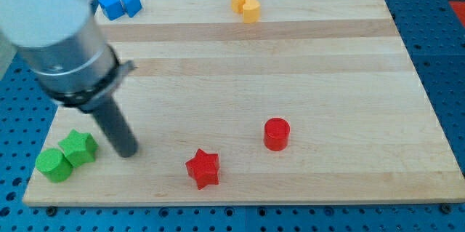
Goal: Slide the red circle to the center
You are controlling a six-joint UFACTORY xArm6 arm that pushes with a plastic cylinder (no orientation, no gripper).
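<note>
The red circle is a short red cylinder standing on the wooden board, right of the middle and toward the view's bottom. A red star lies to its lower left, near the bottom edge. My tip is at the lower left of the board, far to the left of the red circle and left of the red star. It touches no block. It stands just right of the green blocks.
A green star and a green circle sit together at the bottom left corner. Two blue blocks lie at the top left edge. Two yellow blocks lie at the top edge, near the middle.
</note>
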